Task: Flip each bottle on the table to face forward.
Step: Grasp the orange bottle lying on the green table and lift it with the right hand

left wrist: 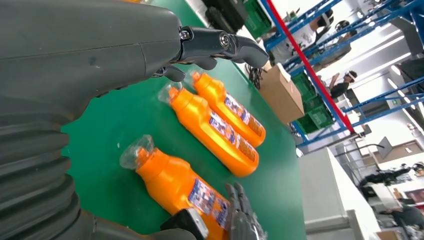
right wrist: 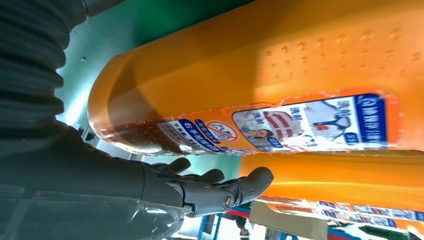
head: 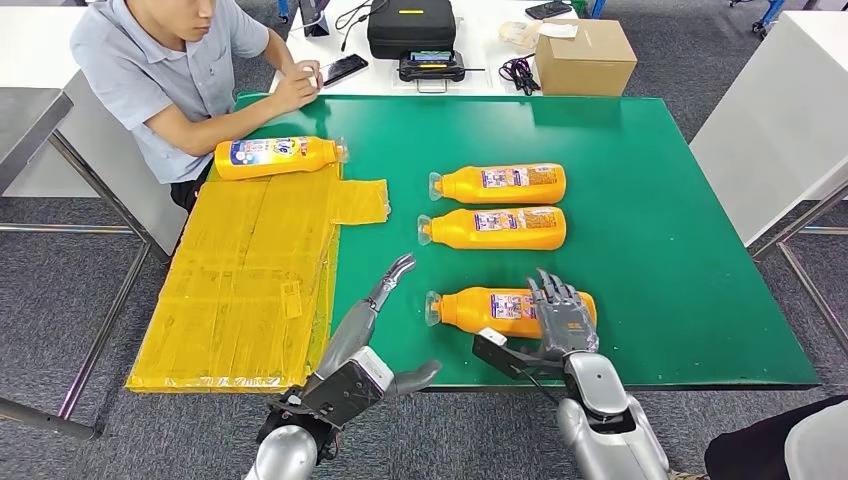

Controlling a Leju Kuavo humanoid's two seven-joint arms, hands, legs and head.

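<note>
Three orange bottles lie on the green table [head: 660, 250], caps to the left, small labels up: far [head: 497, 184], middle [head: 495, 228] and near [head: 500, 308]. A fourth bottle [head: 275, 157] lies on the yellow mat [head: 250, 270], cap to the right, showing a large blue-and-white label. My right hand [head: 562, 320] hovers over the near bottle's base end, fingers straight and spread, thumb out to the left. The right wrist view shows that bottle [right wrist: 250, 75] close above the extended fingers [right wrist: 215, 187], with no grip. My left hand [head: 365, 335] is open left of the near bottle's cap [left wrist: 135, 152].
A person sits at the table's far left corner with a phone [head: 343, 69], close to the fourth bottle. Behind the green table a white table carries a black case [head: 410, 25] and a cardboard box [head: 585, 55]. Another white table [head: 780, 120] stands at right.
</note>
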